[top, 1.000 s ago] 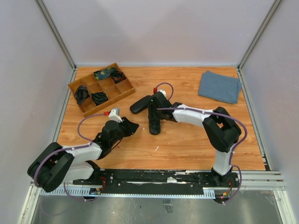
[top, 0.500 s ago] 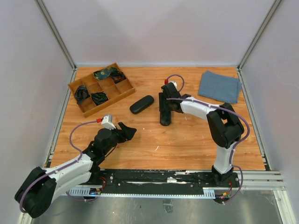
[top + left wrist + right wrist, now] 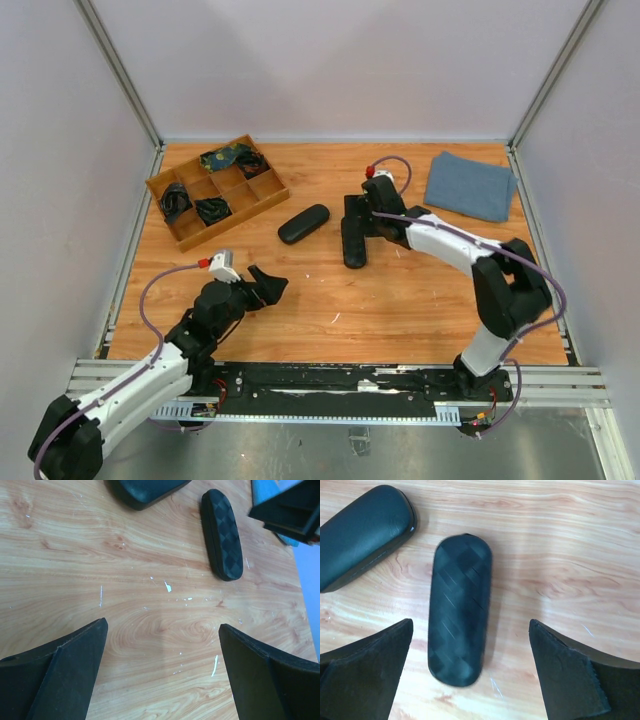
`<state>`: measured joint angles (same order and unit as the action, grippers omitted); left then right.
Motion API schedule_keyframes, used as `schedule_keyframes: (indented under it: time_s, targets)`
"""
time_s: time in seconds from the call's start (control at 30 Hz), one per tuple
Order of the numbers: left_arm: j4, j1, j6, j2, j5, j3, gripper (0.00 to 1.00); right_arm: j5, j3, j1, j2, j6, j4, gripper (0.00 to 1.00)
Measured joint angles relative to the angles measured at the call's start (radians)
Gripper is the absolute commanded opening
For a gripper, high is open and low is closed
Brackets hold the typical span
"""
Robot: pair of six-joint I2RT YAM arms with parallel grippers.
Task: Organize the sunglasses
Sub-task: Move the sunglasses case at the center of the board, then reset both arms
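No sunglasses show in the open. Two shut black cases lie mid-table: a smooth one (image 3: 303,223) and a diamond-patterned one (image 3: 353,245). My right gripper (image 3: 356,220) hovers open over the patterned case's far end. In the right wrist view the patterned case (image 3: 460,610) lies between the spread fingers of my right gripper (image 3: 471,625), nearer the left one and ungripped. The smooth case (image 3: 362,530) lies upper left. My left gripper (image 3: 268,285) stands open over bare wood, well short of both cases. The left wrist view shows my left gripper (image 3: 162,624) empty and the patterned case (image 3: 222,535) ahead.
A wooden compartment tray (image 3: 262,199) at the far left holds several dark items too small to identify. A folded blue cloth (image 3: 470,185) lies at the far right. White walls and metal rails bound the table.
My right gripper shifted the patterned case to the right, then opened and let it go. My left arm drew back toward the near left and its jaws spread wide.
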<state>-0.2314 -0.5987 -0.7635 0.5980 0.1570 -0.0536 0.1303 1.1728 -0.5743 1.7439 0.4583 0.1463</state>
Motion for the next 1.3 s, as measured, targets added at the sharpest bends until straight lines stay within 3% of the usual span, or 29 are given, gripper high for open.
schedule_keyframes:
  time_s: [0.53, 0.9, 1.07, 1.3]
  targets:
    - [0.289, 0.0, 0.027, -0.428, 0.031, 0.0, 1.0, 0.121, -0.689, 0.025, -0.986, 0.034, -0.039, 0.98]
    - [0.355, 0.0, 0.075, -0.451, 0.015, -0.007, 1.0, 0.106, -0.884, 0.025, -1.594, -0.011, 0.03, 0.98]
    - [0.386, 0.0, 0.092, -0.452, 0.034, -0.031, 1.0, 0.106, -0.932, 0.025, -1.713, -0.025, 0.07, 0.98]
    - [0.45, 0.0, 0.106, -0.563, 0.082, -0.032, 1.0, 0.106, -0.932, 0.025, -1.677, -0.037, 0.074, 0.98]
